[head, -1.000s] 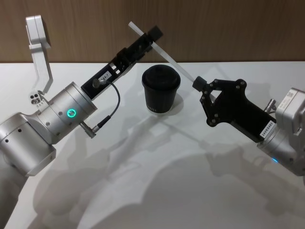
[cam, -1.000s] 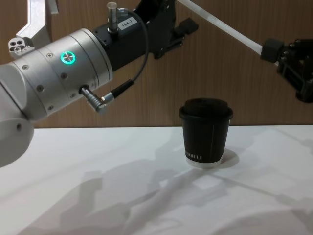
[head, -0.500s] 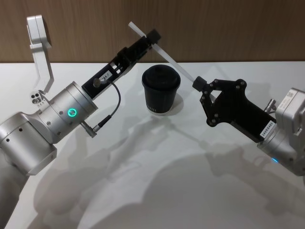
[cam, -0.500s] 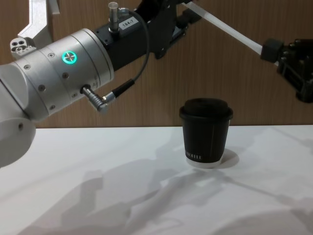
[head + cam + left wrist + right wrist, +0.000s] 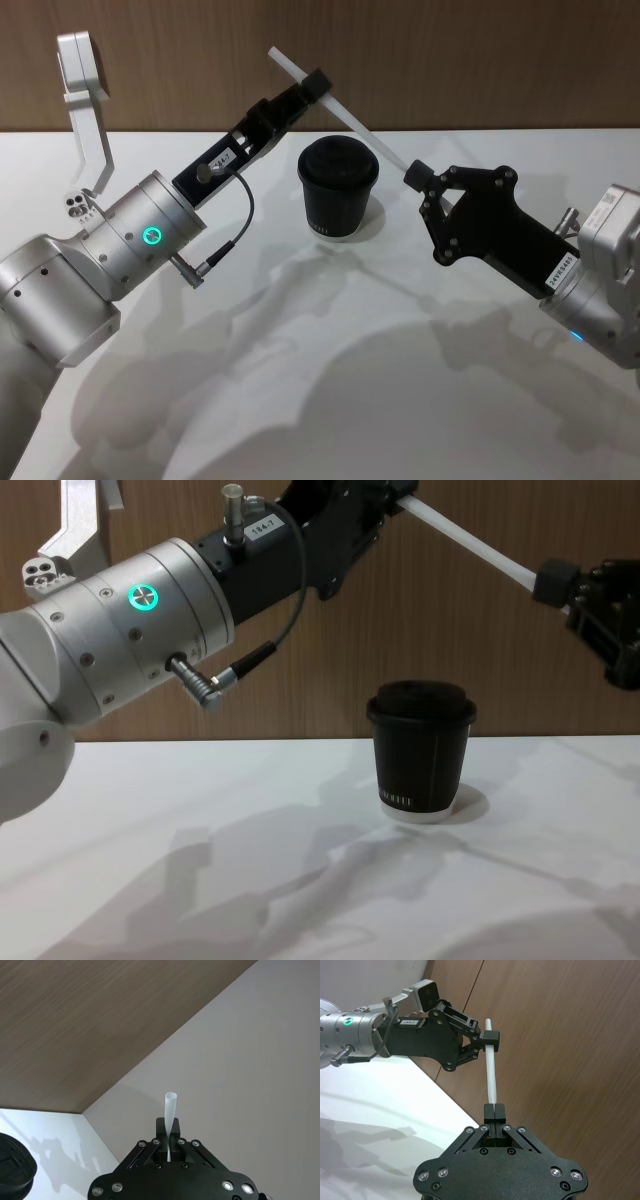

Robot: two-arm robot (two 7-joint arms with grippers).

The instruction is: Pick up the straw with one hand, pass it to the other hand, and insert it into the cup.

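1. The counter [image 5: 300,400] carries nothing but the cup. There is room under the handover, and I would keep both arms lifted off it.
2. The left tool [image 5: 313,83], on the silver wrist with the green ring, is closed on the straw near its upper end, up behind the cup. To my eye this is the handover itself. Before anything else moves, I would make sure this grip is square and firm, because it has to carry the straw alone.
3. The right tool [image 5: 412,175], all black, is pinched on the straw's lower tip, to the right of the cup and above the counter. I judge this is the one to let go. I would open it wide, then draw it back along the straw's own line and not sideways, so it levers nothing.
4. The cup [image 5: 338,190] stands upright on the counter between the two arms with its domed lid on. I cannot make out the lid's opening from here, so I would find it before lowering anything.
5. The straw [image 5: 350,120] hangs slanted in the air, high end at the left tool and low end at the right, above the cup and clear of it. Most of its length sits below the left grip and will likely wobble, so I would move slowly.
6. Count: one counter, two arms with one tool each, one cup, one straw.
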